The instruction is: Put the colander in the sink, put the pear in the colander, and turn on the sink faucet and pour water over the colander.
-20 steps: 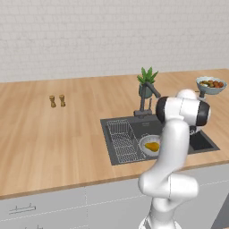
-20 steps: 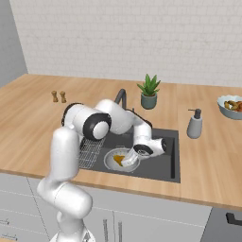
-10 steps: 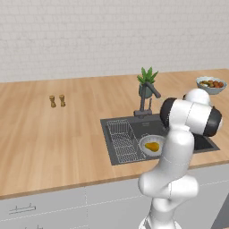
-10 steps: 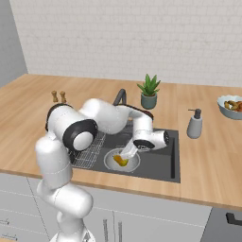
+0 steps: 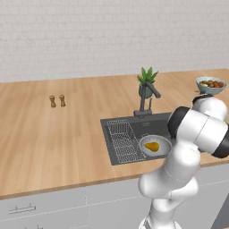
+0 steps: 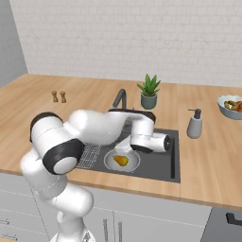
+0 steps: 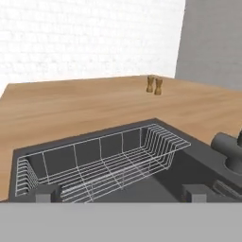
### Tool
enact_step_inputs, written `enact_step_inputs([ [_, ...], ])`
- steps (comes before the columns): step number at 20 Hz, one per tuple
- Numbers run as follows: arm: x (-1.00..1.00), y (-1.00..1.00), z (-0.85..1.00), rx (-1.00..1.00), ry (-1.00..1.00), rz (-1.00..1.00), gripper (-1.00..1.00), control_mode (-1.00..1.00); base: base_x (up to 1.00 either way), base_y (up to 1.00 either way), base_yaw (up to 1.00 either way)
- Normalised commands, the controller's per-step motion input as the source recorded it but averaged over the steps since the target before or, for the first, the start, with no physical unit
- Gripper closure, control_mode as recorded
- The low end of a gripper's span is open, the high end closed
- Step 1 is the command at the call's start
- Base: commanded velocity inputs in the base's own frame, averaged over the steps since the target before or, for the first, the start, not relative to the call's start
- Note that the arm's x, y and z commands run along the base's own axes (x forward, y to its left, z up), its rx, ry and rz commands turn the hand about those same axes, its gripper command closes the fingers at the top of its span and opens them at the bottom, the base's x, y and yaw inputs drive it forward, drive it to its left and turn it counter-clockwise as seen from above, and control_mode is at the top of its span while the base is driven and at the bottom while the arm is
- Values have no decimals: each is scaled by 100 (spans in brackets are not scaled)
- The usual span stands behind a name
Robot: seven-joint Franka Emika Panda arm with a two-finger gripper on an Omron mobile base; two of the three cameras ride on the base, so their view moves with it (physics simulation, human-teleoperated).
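Observation:
The round silver-grey colander (image 5: 155,145) (image 6: 122,160) sits on the floor of the dark sink (image 5: 147,127) (image 6: 158,164) (image 7: 189,163). The yellow-green pear (image 5: 152,146) (image 6: 120,160) lies inside it. My gripper (image 6: 128,143) (image 7: 121,194) hovers low over the basin just above the colander, pointing sideways toward the wire rack (image 7: 99,160). It is open, its fingertips (image 7: 47,193) wide apart with nothing between them. The sink faucet (image 5: 145,100) (image 6: 120,98) stands at the back rim, and its base (image 7: 229,151) shows at the right of the hand view.
The wire rack (image 5: 123,138) (image 6: 90,153) fills the basin's left part. A potted plant (image 5: 146,82) (image 6: 149,92) stands behind the faucet. A soap dispenser (image 6: 194,124) and a fruit bowl (image 5: 210,85) (image 6: 230,105) are right of the sink, two small shakers (image 5: 57,101) (image 7: 154,85) far left.
My elbow has swung left and down in the right base view while the hand stayed over the colander. The gripper stays open; the pear and colander have not moved.

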Motion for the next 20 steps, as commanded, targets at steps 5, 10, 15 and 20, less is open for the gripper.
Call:
enact_step_inputs([
  [5,-4,0,31,26,0,-21,-100,-100,0,0,0],
  [10,0,0,0,20,-6,-19,-100,-100,0,0,0],
  [15,1,0,0,4,-24,-11,-100,-100,0,0,0],
  [20,22,0,0,0,-20,-4,-100,-100,0,0,0],
])
